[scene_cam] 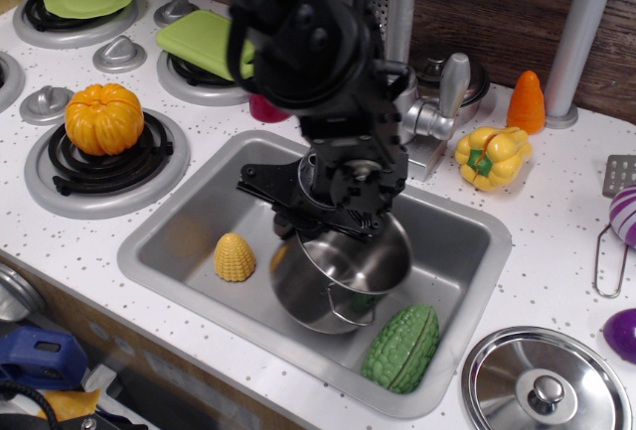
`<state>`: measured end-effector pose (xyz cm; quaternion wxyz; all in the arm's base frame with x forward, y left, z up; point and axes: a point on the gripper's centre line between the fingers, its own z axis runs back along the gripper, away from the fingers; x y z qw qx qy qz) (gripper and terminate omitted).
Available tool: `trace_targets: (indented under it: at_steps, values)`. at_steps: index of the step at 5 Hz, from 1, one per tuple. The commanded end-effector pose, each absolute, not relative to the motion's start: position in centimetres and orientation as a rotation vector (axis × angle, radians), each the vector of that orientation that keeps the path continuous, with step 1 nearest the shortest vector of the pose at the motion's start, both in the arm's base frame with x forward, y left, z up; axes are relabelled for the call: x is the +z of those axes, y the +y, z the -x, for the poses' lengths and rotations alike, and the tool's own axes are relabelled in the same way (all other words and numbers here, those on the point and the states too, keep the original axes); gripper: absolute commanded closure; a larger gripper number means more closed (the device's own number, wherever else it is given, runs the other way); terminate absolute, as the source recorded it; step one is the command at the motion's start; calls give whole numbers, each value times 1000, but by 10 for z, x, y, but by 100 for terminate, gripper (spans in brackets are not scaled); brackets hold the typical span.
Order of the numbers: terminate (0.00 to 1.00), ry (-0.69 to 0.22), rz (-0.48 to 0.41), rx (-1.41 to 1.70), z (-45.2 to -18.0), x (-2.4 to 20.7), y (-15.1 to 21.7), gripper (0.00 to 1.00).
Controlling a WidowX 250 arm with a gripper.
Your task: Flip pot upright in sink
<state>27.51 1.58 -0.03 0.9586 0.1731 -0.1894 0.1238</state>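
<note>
The shiny steel pot (333,281) is in the grey sink (457,241), held tilted with its open mouth facing up and to the right; a wire loop handle hangs at its front. My black gripper (333,221) reaches down from above and is shut on the pot's far-left rim. The pot's base looks slightly off the sink floor, though contact is hard to judge.
In the sink lie a yellow toy corn (235,257) at the left and a green bumpy gourd (402,348) at the front right. A steel lid (542,382) lies on the counter at right. The faucet (397,23) stands behind; an orange pumpkin (104,117) sits on a burner.
</note>
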Motion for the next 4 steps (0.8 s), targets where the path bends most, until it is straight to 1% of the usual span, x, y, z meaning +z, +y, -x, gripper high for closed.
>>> trace_targets:
  at_steps: [1,2,3,4]
  values:
    - [0,-484,-231,212,-282,13,24,100]
    - [0,-484,-231,212,-282,13,24,0]
    - [0,-484,-231,212,-282,13,24,0]
    - [100,-484,-231,212,-282,13,24,0]
